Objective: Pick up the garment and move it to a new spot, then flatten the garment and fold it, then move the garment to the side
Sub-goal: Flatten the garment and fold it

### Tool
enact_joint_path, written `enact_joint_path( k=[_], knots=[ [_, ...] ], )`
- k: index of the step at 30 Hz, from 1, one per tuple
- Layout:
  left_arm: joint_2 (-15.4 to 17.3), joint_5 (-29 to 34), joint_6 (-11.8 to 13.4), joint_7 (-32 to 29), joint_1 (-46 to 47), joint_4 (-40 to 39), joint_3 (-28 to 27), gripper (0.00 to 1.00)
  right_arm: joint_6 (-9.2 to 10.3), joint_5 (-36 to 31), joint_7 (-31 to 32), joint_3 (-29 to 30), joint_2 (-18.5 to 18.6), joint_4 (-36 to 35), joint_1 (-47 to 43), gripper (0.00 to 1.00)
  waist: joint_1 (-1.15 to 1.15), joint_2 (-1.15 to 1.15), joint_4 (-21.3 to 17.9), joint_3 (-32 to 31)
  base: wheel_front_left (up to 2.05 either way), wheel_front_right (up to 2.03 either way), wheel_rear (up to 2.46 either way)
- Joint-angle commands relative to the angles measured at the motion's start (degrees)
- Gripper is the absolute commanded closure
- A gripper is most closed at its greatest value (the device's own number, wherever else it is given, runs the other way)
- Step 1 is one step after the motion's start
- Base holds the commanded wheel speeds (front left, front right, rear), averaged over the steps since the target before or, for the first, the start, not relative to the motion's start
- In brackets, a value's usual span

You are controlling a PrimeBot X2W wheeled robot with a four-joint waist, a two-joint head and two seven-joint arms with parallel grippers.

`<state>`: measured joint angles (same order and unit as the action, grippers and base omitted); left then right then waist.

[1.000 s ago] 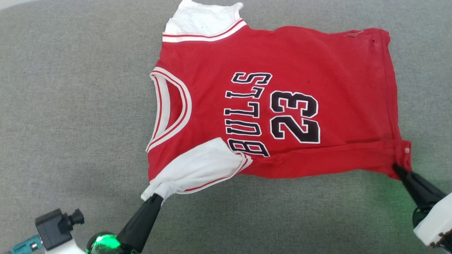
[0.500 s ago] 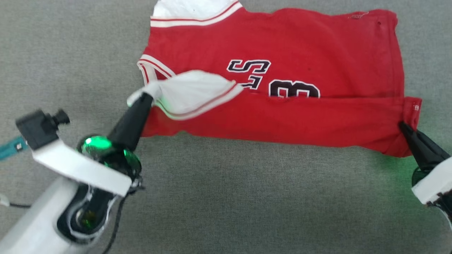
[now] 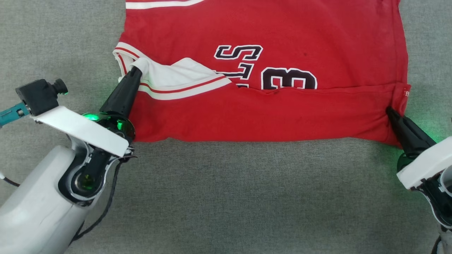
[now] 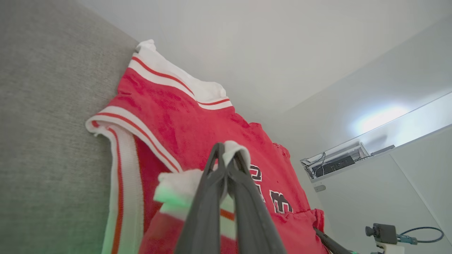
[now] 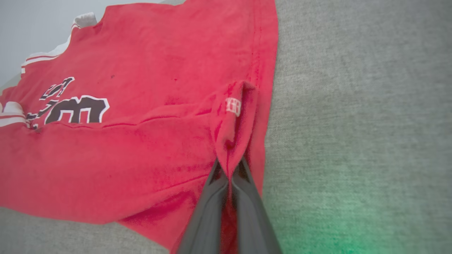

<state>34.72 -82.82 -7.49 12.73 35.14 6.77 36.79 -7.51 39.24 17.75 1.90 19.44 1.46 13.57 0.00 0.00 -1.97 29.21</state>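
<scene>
One soft folded garment (image 3: 282, 116) on coarse fabric (image 3: 229, 197).

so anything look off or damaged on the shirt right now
Two small things. The garment has a small dark speck on its red front, a stain or mark. The white sleeve, pinched by the left gripper, lies bunched and slanted across the folded edge rather than flat.

- The left gripper (image 3: 136, 70) is pointing up, pinching the red T-shirt (image 3: 300, 31) tight.
- The right gripper (image 3: 389, 111) is leaning in from the right, pinching it too.
</scene>
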Motion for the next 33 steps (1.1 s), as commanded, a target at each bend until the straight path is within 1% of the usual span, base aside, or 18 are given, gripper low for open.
enact_joint_path(
  k=[1,5,7,8,9,10,11,13,17,19,22,23,24,27,29,31,32,33],
  knots=[
    [0.0,0.0,0.0,0.5,1.5,1.9,0.5,1.0,0.04,-0.7,-0.6,-0.7,-0.3,1.3,0.8,1.0,0.0,0.0,-0.2,0.3,0.0,0.0,0.0],
    [0.3,1.4,0.0,0.7,3.0,5.6,2.1,0.98,0.04,-0.8,-1.0,-1.9,-0.2,2.8,1.7,1.0,0.0,0.0,-0.3,0.3,0.0,0.0,0.0],
    [0.6,2.6,0.0,0.7,4.2,6.9,3.6,0.39,0.04,-1.1,-1.2,-2.8,0.0,3.5,2.0,1.0,0.0,0.0,-0.3,0.0,0.0,0.0,0.0],
    [1.0,3.3,0.0,0.9,5.0,7.5,4.0,0.0,0.04,-1.3,-1.6,-3.0,0.2,3.9,2.0,0.86,0.0,0.0,-0.2,-0.2,0.0,0.0,0.0],
    [1.1,3.4,0.0,0.8,5.6,7.5,4.5,0.0,0.04,-1.4,-1.8,-3.2,0.3,4.3,2.0,0.62,0.0,0.0,-0.1,-0.6,0.0,0.0,0.0],
    [1.5,3.9,0.0,0.5,6.3,7.3,5.2,0.0,0.04,-1.8,-2.2,-3.3,0.5,4.5,1.9,0.2,0.0,0.0,0.0,-1.0,0.0,0.0,0.0],
    [2.3,4.3,0.0,0.5,7.2,7.3,5.9,0.0,0.04,-2.0,-2.5,-3.2,0.6,4.7,1.6,0.0,0.0,0.0,0.1,-1.4,0.0,0.0,0.0],
    [3.7,5.4,0.0,-0.3,8.7,7.1,7.3,0.0,0.03,-2.8,-3.0,-3.3,0.9,4.8,1.0,0.0,0.0,0.0,0.4,-2.6,0.0,0.0,0.0],
    [8.0,8.7,0.0,-3.6,11.7,7.4,10.4,0.0,0.04,-3.5,-3.3,-3.2,0.8,4.2,0.2,0.0,0.0,0.0,0.9,-4.9,0.0,0.0,0.0],
    [10.5,11.7,0.1,-6.7,13.6,7.5,12.2,0.0,0.03,-3.7,-3.6,-3.1,0.8,3.6,-0.2,0.0,0.0,0.0,1.1,-5.9,0.0,0.0,0.0],
    [13.1,13.7,1.6,-13.9,15.2,5.4,15.0,0.0,0.03,-4.1,-3.7,-1.9,0.5,2.9,-1.0,0.0,0.0,0.0,1.3,-7.1,0.0,0.0,0.0],
    [13.9,13.7,2.4,-16.8,15.6,4.2,15.9,0.0,0.03,-4.2,-3.4,-1.7,0.3,2.6,-1.4,0.0,0.0,0.0,1.4,-7.4,0.0,0.0,0.0],
    [15.6,12.0,3.9,-24.3,15.3,1.3,18.2,0.0,0.03,-4.4,-3.1,-1.1,0.1,1.9,-1.6,0.0,0.0,0.0,1.5,-7.9,0.0,0.0,0.0],
    [17.9,9.9,6.9,-33.6,15.2,-3.5,20.6,0.0,0.03,-5.0,-2.7,-0.7,-0.1,0.9,-2.1,0.0,0.0,0.0,1.5,-8.0,0.0,0.0,0.0],
    [18.9,8.9,8.9,-37.7,14.7,-5.5,21.8,0.0,0.03,-5.5,-2.4,-0.7,-0.3,0.2,-2.0,0.0,0.0,0.0,1.3,-7.7,0.0,0.0,0.0],
    [19.7,9.2,10.9,-39.4,14.8,-5.6,22.1,0.0,0.03,-5.8,-2.3,-0.7,-0.7,-0.5,-1.4,0.0,0.0,0.0,0.8,-7.1,0.0,0.0,0.0],
    [19.7,9.3,11.5,-40.0,14.8,-5.4,22.5,0.0,0.03,-6.0,-2.2,-0.7,-0.8,-0.8,-1.1,0.0,0.0,0.0,0.6,-6.8,0.0,0.0,0.0],
    [19.0,7.9,11.7,-40.5,14.4,-5.1,22.4,0.0,0.03,-6.2,-2.1,-0.7,-0.9,-1.1,-1.0,0.0,0.0,0.0,0.4,-6.6,0.0,0.0,0.0]
  ],
)
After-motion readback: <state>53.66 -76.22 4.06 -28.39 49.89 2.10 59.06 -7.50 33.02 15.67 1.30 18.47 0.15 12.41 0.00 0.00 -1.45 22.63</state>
